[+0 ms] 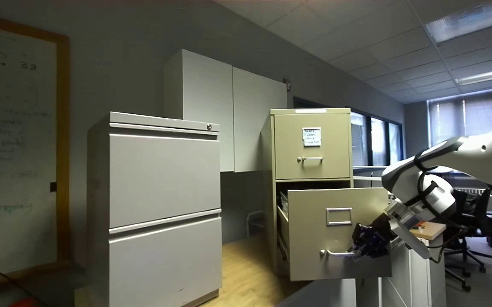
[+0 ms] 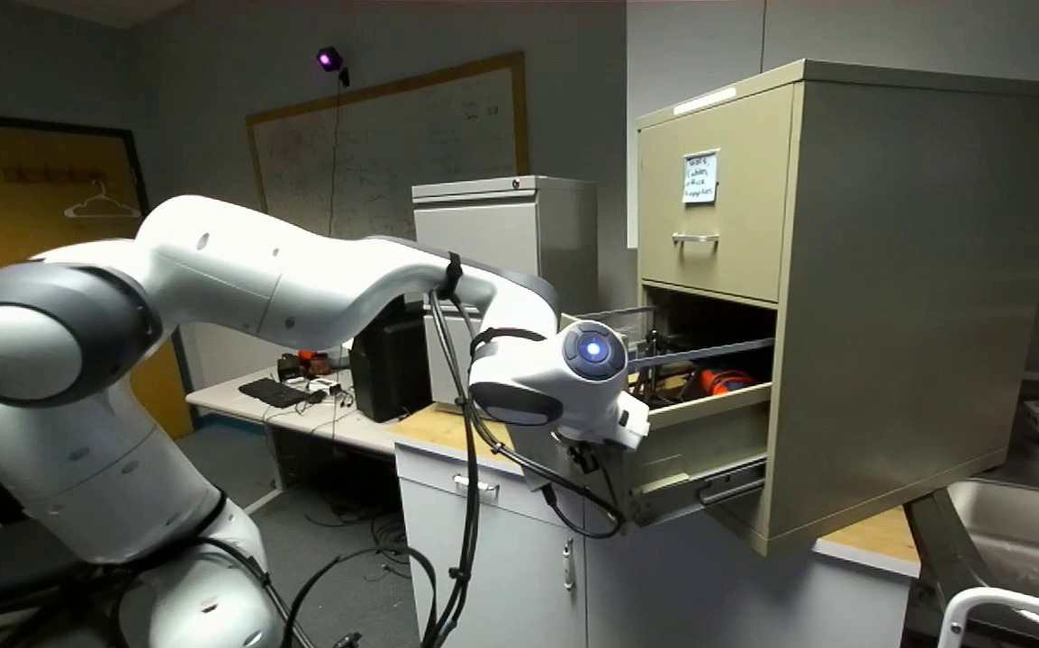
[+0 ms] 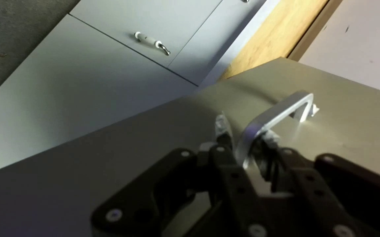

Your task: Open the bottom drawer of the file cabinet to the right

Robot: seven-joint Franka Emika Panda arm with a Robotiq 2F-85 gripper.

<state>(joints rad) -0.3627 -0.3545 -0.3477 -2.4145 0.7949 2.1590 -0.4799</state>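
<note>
The end effector point(image 3: 246, 130) is at the handle point(image 3: 280, 109) of the bottom drawer point(image 1: 310, 230), its fingers point(image 3: 223, 128) narrowly parted with the handle's near end between them; whether they clamp it I cannot tell. The drawer stands pulled out, its front just beyond the fingertips, the file cabinet point(image 2: 907, 297) farther past it.

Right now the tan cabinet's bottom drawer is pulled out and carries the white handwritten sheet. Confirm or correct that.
Not quite: the white handwritten sheet is on the top drawer, as both exterior views show. The bottom drawer is indeed pulled out.
</note>
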